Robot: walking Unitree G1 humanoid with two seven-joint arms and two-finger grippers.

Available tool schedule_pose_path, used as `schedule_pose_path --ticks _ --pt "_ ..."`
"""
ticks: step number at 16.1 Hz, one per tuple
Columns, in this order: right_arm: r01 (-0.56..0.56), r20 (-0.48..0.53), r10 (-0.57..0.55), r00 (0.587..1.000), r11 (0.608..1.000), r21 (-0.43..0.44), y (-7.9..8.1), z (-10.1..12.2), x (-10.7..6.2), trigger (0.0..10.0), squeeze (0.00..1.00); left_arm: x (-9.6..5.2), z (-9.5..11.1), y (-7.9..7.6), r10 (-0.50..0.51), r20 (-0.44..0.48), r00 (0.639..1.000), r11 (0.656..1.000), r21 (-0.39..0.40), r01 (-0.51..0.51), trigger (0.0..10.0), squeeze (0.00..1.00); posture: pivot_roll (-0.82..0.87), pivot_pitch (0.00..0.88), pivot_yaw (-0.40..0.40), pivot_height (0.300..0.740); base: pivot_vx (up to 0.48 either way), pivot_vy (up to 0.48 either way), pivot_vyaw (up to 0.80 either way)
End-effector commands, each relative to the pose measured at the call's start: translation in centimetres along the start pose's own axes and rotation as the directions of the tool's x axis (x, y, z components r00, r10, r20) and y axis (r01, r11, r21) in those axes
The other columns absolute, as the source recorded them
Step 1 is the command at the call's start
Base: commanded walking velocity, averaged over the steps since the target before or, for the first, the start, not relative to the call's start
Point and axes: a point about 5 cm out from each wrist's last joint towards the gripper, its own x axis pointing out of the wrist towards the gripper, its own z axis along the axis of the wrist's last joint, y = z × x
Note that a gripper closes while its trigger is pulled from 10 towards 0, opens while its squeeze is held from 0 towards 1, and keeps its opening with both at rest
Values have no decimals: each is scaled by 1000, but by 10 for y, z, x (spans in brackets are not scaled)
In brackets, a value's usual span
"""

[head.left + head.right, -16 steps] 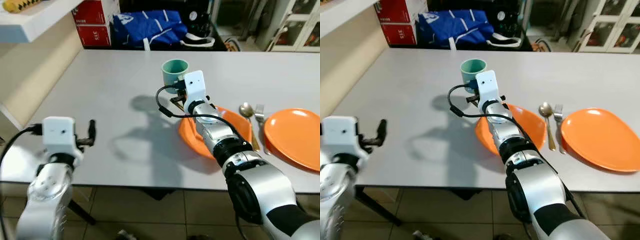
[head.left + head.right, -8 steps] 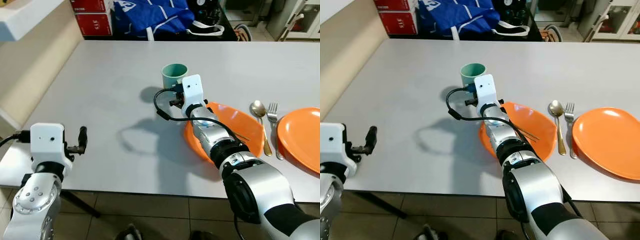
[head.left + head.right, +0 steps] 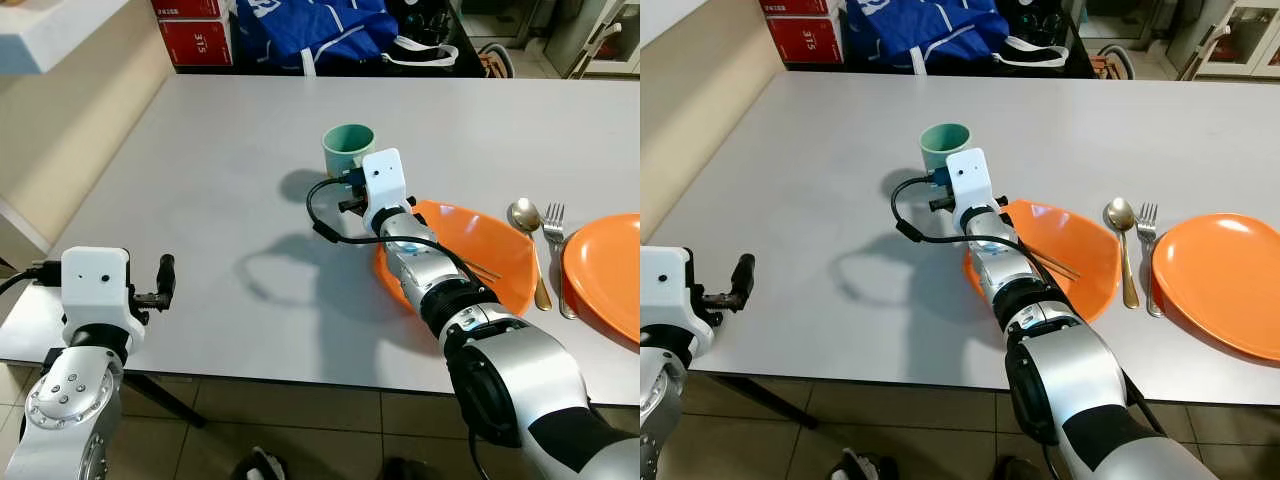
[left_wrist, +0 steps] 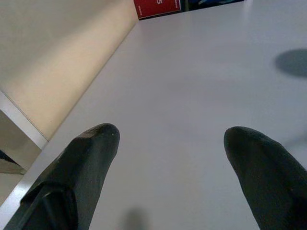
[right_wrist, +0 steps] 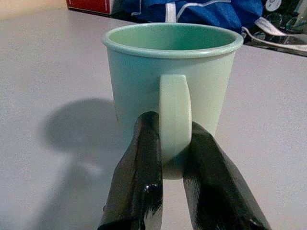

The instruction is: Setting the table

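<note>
Where the right arm reaches forward over the table [image 3: 200, 180], the right gripper [image 5: 173, 158] is clamped on the handle [image 5: 173, 115] of the mug [image 5: 170, 81], one black finger [image 5: 139, 182] on each side of the loop.

- Mug: pale green, upright, open side up, standing on the table just beyond the near orange plate [image 3: 500, 255].
- Right wrist: white camera block [image 3: 383, 180] just in front of the mug, a black cable [image 3: 330, 225] looping off it to the robot's left.
- Right forearm: silver, lying low across the near plate's left part, stretched from the table's front edge toward the mug.
- Left gripper [image 4: 168, 148]: fingers spread wide apart, holding nothing, hovering over the table's near left corner; left arm bent and drawn back at the table's edge.
- Chopsticks [image 3: 1050, 262]: lying in the near plate.
- Spoon [image 3: 527, 235] and fork [image 3: 557, 250]: side by side between the two plates.
- Second orange plate [image 3: 605, 275]: far right.
- Blue bag [image 3: 320, 30] and red boxes [image 3: 195, 30]: beyond the table's far edge.
</note>
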Motion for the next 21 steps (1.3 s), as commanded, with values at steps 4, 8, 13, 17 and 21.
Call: schedule_pose_path --ticks 4,8,13,17,21 --pt "46 179 -42 983 999 -17 -6 29 3 10000 0 -3 2 -7 -5 20 1000 1000 -3 5 10000 0 123 137 54 740 0 0 0" --pt "50 258 -57 964 998 35 -12 45 3 10000 0 2 3 -13 -23 28 999 1000 -20 24 10000 0 105 126 44 740 0 0 0" --pt "158 306 -172 936 985 69 -51 57 -1 10000 0 7 5 -20 -38 52 998 998 -50 41 10000 0 79 108 34 740 0 0 0" --pt "207 258 -220 941 975 77 -80 42 -8 10000 0 14 1 -21 -32 53 998 996 -80 37 10000 0 55 87 24 740 0 0 0" --pt "317 273 -321 907 947 58 -119 42 -21 10000 0 18 0 -22 -33 58 998 996 -78 37 10000 0 25 76 25 740 0 0 0"
